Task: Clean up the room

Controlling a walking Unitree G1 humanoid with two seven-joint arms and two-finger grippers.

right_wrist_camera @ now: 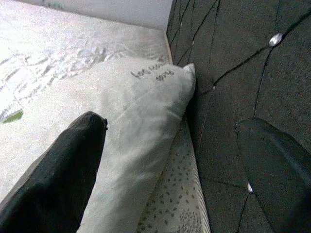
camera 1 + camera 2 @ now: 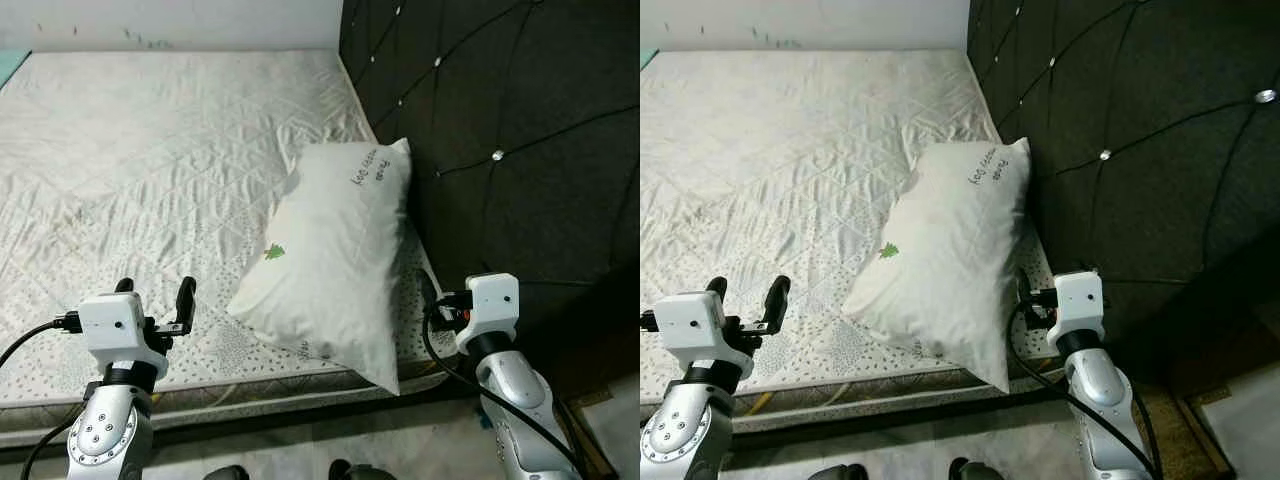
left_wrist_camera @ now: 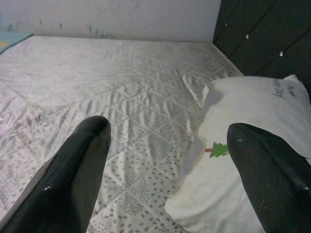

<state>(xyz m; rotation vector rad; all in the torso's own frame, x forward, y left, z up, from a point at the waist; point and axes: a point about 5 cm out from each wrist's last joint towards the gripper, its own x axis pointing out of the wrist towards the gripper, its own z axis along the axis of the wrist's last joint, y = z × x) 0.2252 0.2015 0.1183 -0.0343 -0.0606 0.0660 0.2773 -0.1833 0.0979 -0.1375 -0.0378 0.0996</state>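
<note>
A white pillow (image 2: 335, 260) with a small green tree mark lies tilted on the right side of the quilted mattress (image 2: 150, 150), its far end against the dark tufted headboard (image 2: 520, 130). Its near corner hangs over the mattress's front edge. My left gripper (image 2: 156, 292) stands open over the front edge, just left of the pillow, holding nothing. In the right wrist view my right gripper (image 1: 170, 124) is open, one finger before the pillow (image 1: 131, 111) and the other before the headboard (image 1: 233, 73). In the eye views its fingers are mostly hidden behind its own white housing.
A pale wall (image 2: 170, 25) runs along the mattress's far side. A teal item (image 2: 10, 65) peeks in at the far left corner. Grey floor (image 2: 300, 450) lies below the bed's front edge, and a light surface (image 2: 615, 420) shows at the lower right.
</note>
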